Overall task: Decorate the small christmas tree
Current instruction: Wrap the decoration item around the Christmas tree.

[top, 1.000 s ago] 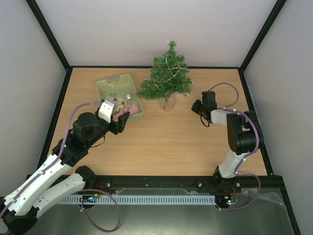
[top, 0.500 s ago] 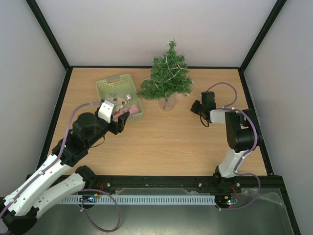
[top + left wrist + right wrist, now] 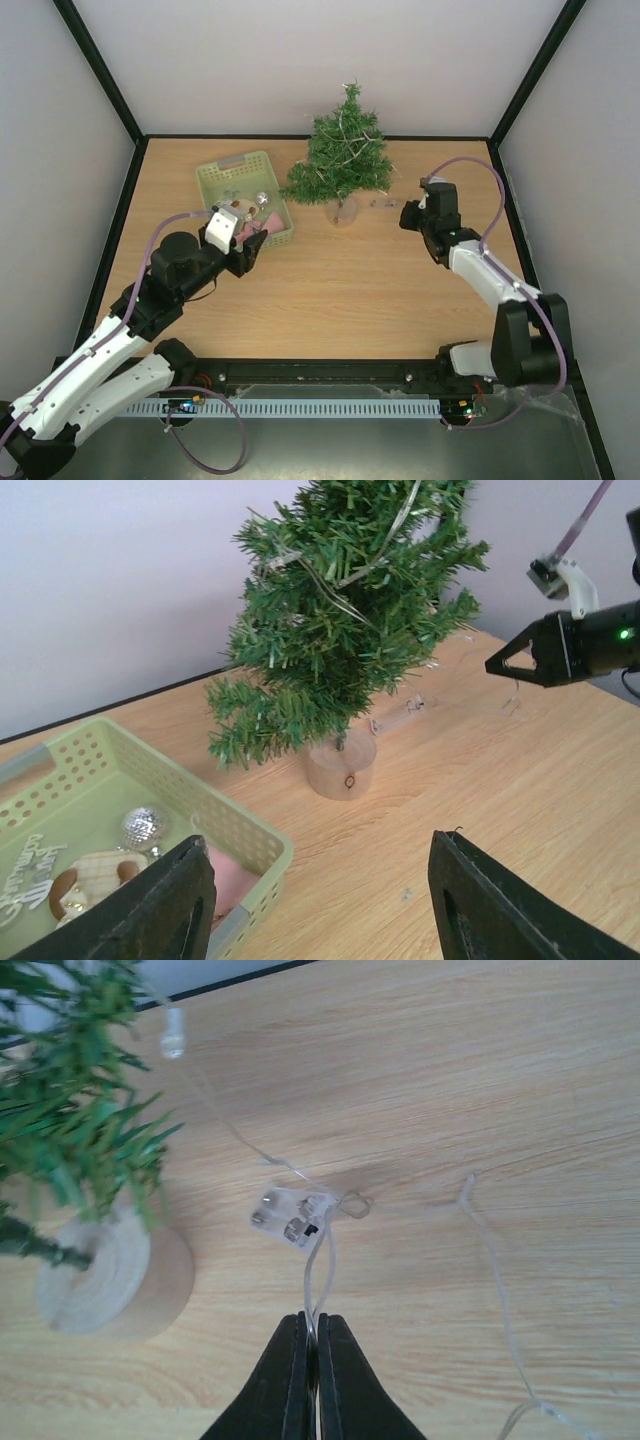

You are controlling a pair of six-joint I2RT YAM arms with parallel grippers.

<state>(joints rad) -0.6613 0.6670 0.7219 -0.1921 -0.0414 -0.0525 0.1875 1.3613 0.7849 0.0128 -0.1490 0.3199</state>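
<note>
The small christmas tree [image 3: 345, 150] stands on a round wooden base [image 3: 340, 770] at the back of the table, with a pale light string wound through its branches. The string's clear wire [image 3: 322, 1260] runs from a small clear battery box [image 3: 292, 1215] on the table into my right gripper [image 3: 314, 1328], which is shut on it just right of the base. That gripper [image 3: 408, 215] also shows from above. My left gripper [image 3: 320, 845] is open with nothing in it, over the near right corner of the pale green basket [image 3: 240, 825].
The basket [image 3: 215, 180] sits left of the tree and holds a silver mirror ball [image 3: 143, 825], a biscuit-coloured ornament [image 3: 90, 875] and something pink [image 3: 230, 880]. More loose clear wire [image 3: 495, 1290] trails over the wood to the right. Grey walls close in the table.
My right gripper has shut on the wire and its arm has stretched out from a folded pose, its elbow now nearer the front. The left gripper has narrowed a little and hardly moved.
</note>
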